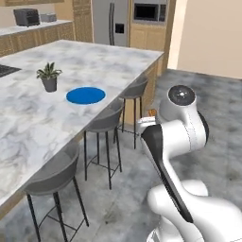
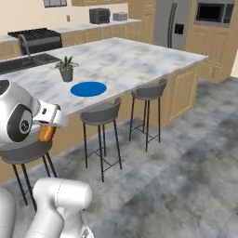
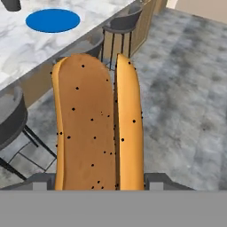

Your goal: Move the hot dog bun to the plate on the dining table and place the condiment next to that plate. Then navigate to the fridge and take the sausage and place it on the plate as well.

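Observation:
My gripper (image 3: 99, 181) is shut on the hot dog bun (image 3: 95, 124), an orange-brown bun with a lengthwise split and dark specks that stands up between the fingers. The bun (image 2: 46, 133) hangs over the floor beside the stools, short of the dining table (image 2: 135, 60). A sliver of it (image 1: 151, 112) peeks past the wrist. The blue plate (image 1: 85, 95) (image 2: 88, 89) (image 3: 52, 20) lies bare on the marble top near the stool side. The grey fridge (image 1: 109, 21) (image 2: 169, 23) stands shut at the far end. The condiment and the sausage are out of view.
Three grey stools (image 1: 106, 120) (image 2: 100, 114) line the table's near edge. A potted plant (image 1: 48, 78) (image 2: 66, 69) stands just behind the plate, and a dark sink (image 2: 28, 62) lies beyond it. Open grey floor (image 2: 186, 162) spreads to the right.

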You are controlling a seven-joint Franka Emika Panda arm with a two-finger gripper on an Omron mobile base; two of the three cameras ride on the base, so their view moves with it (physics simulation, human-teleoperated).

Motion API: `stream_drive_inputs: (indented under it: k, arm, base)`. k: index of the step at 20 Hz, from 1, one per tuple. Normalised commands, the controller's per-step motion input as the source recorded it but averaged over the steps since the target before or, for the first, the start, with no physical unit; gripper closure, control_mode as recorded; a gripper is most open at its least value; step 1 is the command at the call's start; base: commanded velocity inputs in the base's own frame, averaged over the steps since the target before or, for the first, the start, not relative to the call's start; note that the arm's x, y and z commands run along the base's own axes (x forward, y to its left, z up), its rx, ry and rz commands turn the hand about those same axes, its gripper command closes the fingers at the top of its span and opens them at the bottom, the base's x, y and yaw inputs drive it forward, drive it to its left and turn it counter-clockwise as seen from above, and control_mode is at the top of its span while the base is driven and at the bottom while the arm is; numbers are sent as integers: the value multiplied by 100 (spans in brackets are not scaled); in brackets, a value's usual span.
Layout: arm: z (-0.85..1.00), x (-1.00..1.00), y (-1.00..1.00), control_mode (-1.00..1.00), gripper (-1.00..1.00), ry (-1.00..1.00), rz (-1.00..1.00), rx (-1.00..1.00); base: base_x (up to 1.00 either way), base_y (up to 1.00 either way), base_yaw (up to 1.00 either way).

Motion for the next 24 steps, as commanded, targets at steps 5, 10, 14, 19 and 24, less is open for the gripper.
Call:
stream_drive_inputs:
  k: [5,10,14,19,24]
  arm:
    - [0,0,0,100,100,0,0,0]
    - [0,0,0,100,100,0,0,0]
    - [0,0,0,100,100,0,0,0]
    - [0,0,0,100,100,0,0,0]
    - [0,0,0,100,100,0,0,0]
  base:
    - [100,-48,39]
    - [100,-44,40]
    - [100,-36,43]
    - [100,-25,46]
    - [100,-28,47]
